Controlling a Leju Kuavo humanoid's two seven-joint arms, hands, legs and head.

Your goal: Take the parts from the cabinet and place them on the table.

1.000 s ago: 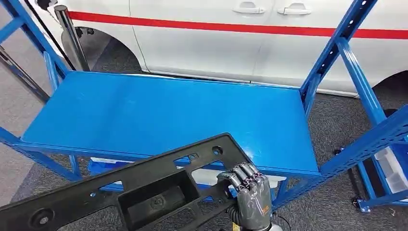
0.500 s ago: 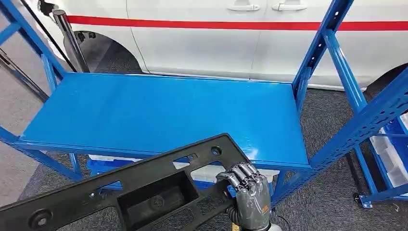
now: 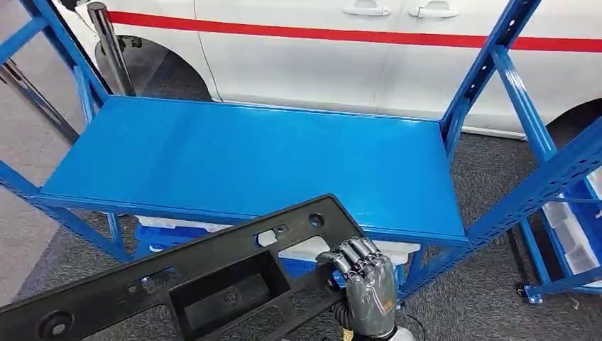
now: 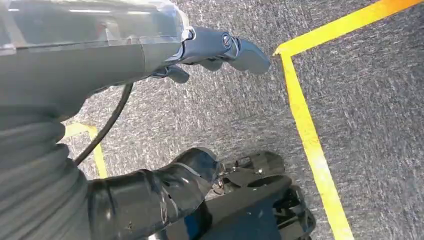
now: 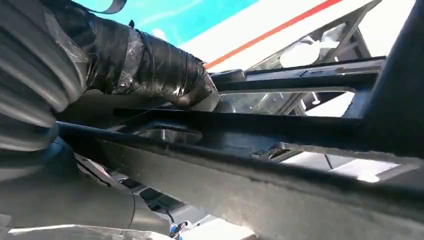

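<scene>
Black plastic part (image 3: 206, 280) is held by the right hand (image 3: 365, 288) at its near end, fingers curled over the edge, in front of the blue shelf (image 3: 248, 163). Since one second ago the whole head picture shifted; the grip is unchanged. Left wrist view: the left hand (image 4: 215, 50) hangs over grey carpet (image 4: 360, 100), fingers open, holding nothing. Right wrist view: the part (image 5: 300, 150) from below.
</scene>
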